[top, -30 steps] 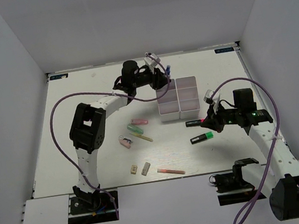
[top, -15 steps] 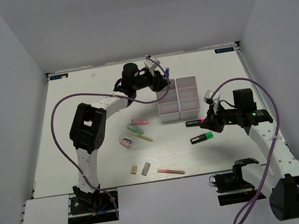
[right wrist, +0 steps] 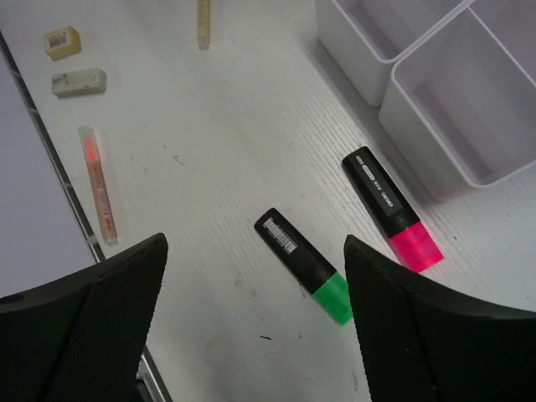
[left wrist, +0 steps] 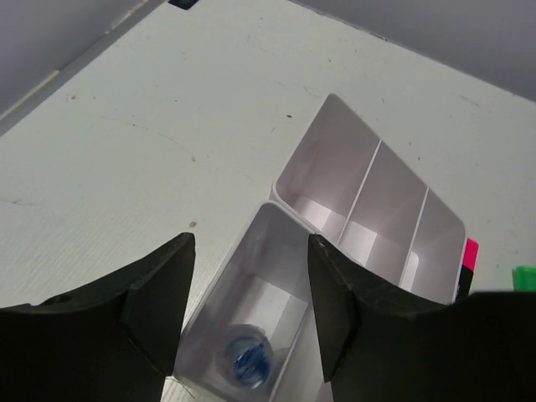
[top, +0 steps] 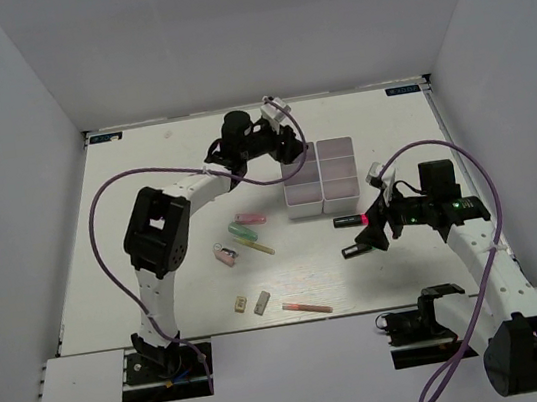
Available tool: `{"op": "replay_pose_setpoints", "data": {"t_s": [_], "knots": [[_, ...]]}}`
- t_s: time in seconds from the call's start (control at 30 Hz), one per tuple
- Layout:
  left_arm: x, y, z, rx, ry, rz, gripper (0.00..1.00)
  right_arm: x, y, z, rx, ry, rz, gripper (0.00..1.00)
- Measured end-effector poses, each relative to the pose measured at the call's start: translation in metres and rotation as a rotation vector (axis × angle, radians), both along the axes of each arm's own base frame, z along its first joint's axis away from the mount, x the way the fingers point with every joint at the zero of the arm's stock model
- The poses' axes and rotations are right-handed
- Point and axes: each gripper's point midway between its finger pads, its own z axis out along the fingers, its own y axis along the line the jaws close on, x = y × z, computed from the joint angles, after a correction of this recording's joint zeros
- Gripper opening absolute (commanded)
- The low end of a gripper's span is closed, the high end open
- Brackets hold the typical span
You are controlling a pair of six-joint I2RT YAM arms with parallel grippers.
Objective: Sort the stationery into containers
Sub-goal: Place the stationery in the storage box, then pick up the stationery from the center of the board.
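The containers [top: 333, 175] are a white block of square compartments right of centre. My left gripper [top: 296, 148] hovers open over its far-left corner. In the left wrist view a blurred blue-tipped item [left wrist: 249, 358] lies in the compartment [left wrist: 276, 276] below the left gripper [left wrist: 249, 251]. My right gripper [right wrist: 255, 247] stands wide open above a black highlighter with a green cap [right wrist: 306, 266], touching nothing. A black highlighter with a pink-red cap [right wrist: 389, 208] lies beside it, near the containers' wall [right wrist: 435, 134]. In the top view the right gripper [top: 367, 235] hides the green cap.
Loose on the table left of the containers lie a pink marker [top: 250, 218], a green marker [top: 243, 232], a yellow pen [top: 260, 248] and a small pink item [top: 225, 256]. Nearer the front edge are two erasers [right wrist: 63, 42] [right wrist: 79, 81] and a thin pink pen [right wrist: 99, 184].
The right gripper went from shut to wide open above the green-capped highlighter. The left gripper opened further, and the blue-tipped item it held now lies in the compartment.
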Motion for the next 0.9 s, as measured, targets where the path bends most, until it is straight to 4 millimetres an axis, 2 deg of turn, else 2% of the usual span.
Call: {"op": "replay_pose_setpoints", "data": {"t_s": [0.03,0.07,0.1,0.13,0.2,0.23,0.27,0.3,0.33,0.4,0.43,0.47,0.53,0.6,0.67,0.77,0.83,0.9], "knots": [[0.000,0.002,0.004,-0.002,-0.002,0.012,0.57,0.000,0.000,0.000,-0.002,0.002,-0.004,0.91],[-0.003,0.004,0.009,-0.007,0.000,0.021,0.47,0.001,-0.001,0.000,-0.004,0.002,-0.010,0.83],[-0.006,0.007,0.016,-0.012,0.004,0.029,0.25,0.002,-0.002,-0.001,-0.008,0.000,-0.014,0.60],[-0.010,0.012,0.024,-0.016,0.017,0.049,0.16,0.003,-0.002,-0.001,-0.011,-0.003,-0.017,0.01],[-0.025,0.025,0.044,-0.013,0.041,0.085,0.06,0.004,-0.003,-0.001,-0.013,0.006,-0.030,0.00],[-0.034,0.032,0.057,-0.008,0.054,0.114,0.06,0.004,-0.004,-0.003,-0.018,0.013,-0.037,0.00],[-0.045,0.039,0.071,-0.002,0.062,0.134,0.06,0.004,-0.005,-0.004,-0.025,0.013,-0.037,0.13],[-0.061,0.048,0.089,0.005,0.075,0.164,0.19,0.005,-0.005,-0.006,-0.031,0.016,-0.038,0.63],[-0.076,0.056,0.101,0.012,0.088,0.188,0.24,0.005,-0.006,-0.009,-0.039,0.022,-0.036,0.90],[-0.110,0.077,0.119,0.018,0.129,0.250,0.41,0.007,-0.009,-0.015,-0.071,0.001,-0.004,0.91],[-0.130,0.089,0.121,0.029,0.167,0.274,0.65,0.008,-0.010,-0.019,-0.090,-0.022,0.023,0.91],[-0.147,0.104,0.121,0.039,0.208,0.303,0.76,0.009,-0.011,-0.022,-0.110,-0.039,0.047,0.91],[-0.172,0.141,0.100,0.074,0.318,0.379,1.00,0.010,-0.015,-0.030,-0.155,-0.095,0.117,0.91],[-0.188,0.185,0.058,0.128,0.423,0.483,1.00,0.011,-0.018,-0.038,-0.199,-0.145,0.186,0.87],[-0.207,0.226,0.005,0.205,0.541,0.597,1.00,0.012,-0.024,-0.047,-0.243,-0.182,0.256,0.80],[-0.245,0.265,-0.060,0.305,0.689,0.690,1.00,0.020,-0.033,-0.057,-0.303,-0.178,0.344,0.67],[-0.260,0.276,-0.075,0.327,0.728,0.710,1.00,0.034,-0.041,-0.057,-0.333,-0.166,0.377,0.65],[-0.261,0.279,-0.071,0.309,0.719,0.719,1.00,0.054,-0.053,-0.053,-0.354,-0.170,0.385,0.65]]}}
